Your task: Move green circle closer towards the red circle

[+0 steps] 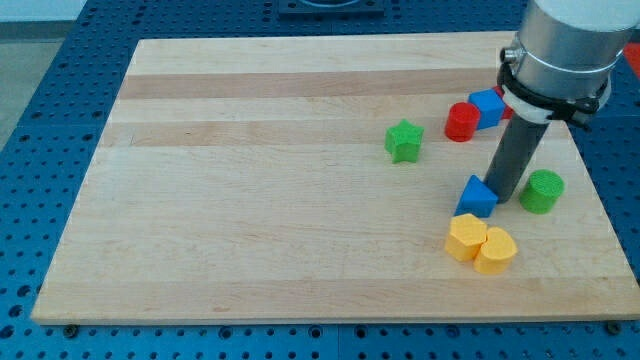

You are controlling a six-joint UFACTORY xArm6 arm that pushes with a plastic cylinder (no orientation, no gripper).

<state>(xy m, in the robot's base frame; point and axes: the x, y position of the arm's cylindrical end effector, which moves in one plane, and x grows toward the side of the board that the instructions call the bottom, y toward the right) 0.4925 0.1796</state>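
Green star (404,141) mid-board. Yellow blocks (481,243) pair, touching, lower right. Red circle (461,122) beside blue block (487,106), upper right. Blue triangle (477,196) touching my tip (503,197); bare rod, holding nothing. Green circle (542,191) just right of tip, near board's right edge.

The green circle (542,190) is a short green cylinder standing flat on its round face near the board's right edge, toward the view's lower right. The red circle (461,122) is a similar red cylinder, also upright, lying well apart from it, up and to the view's left.
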